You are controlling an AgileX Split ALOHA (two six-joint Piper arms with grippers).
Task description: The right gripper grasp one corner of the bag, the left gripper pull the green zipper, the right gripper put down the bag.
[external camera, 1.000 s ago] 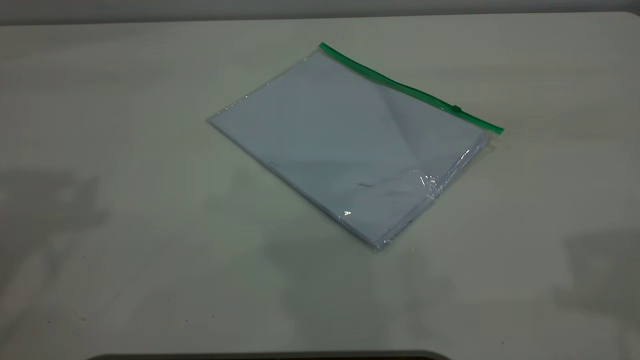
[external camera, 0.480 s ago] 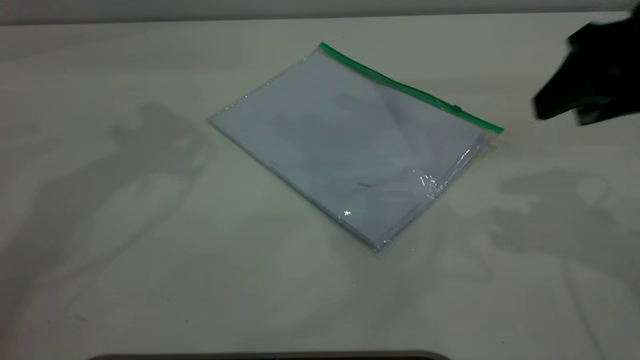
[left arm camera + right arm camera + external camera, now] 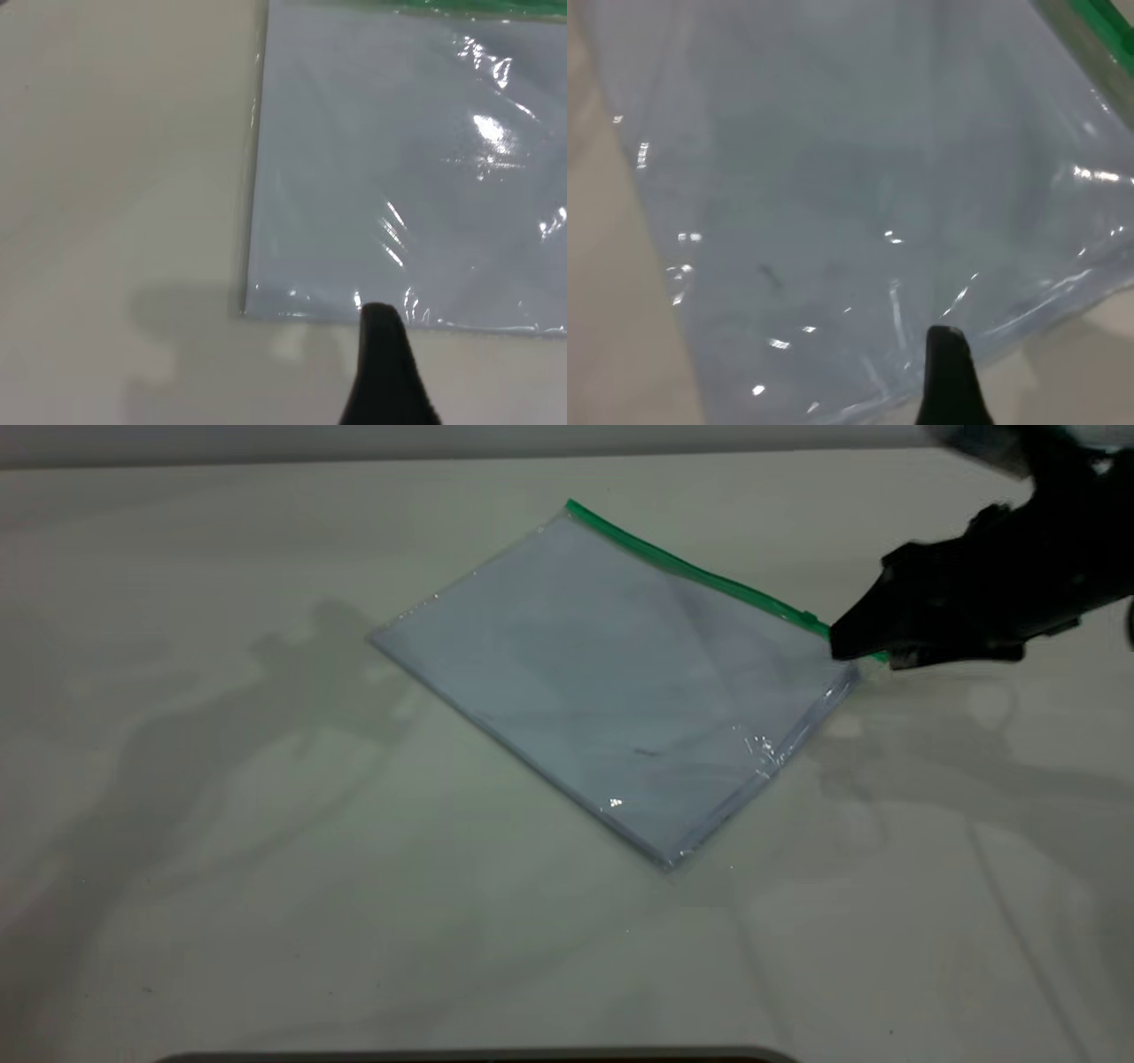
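**Right gripper at the zipper-end corner of the flat bag**

Black tapered wedge-shaped right gripper (image 3: 864, 646), reaching in from the right edge of the exterior view on a black arm, tips pointing left and overlapping the near-right end of the narrow bright green zipper strip (image 3: 700, 576). Jaw opening not discernible there; only a single dark fingertip (image 3: 946, 354) visible in the right wrist view, poised over the bag's short edge near that corner, with no evident grip on the plastic. Whether the tips touch the bag cannot be told.

Just left of the tips, tiny green slider tab (image 3: 809, 616) seated on the strip, close to that end.

Large flat rectangular clear plastic bag with white paper sheets inside (image 3: 611, 682), lying flat and skewed on the pale off-white table (image 3: 221, 850), centre to right of centre, green strip along its far long edge. Glossy wrinkles along the right-hand short edge.

Left gripper outside the exterior view; only its shadow falling on the table at left. In the left wrist view, one dark fingertip (image 3: 383, 354) just off a corner of the bag on the side opposite the green strip, over bare table; opening not discernible, nothing seen held.
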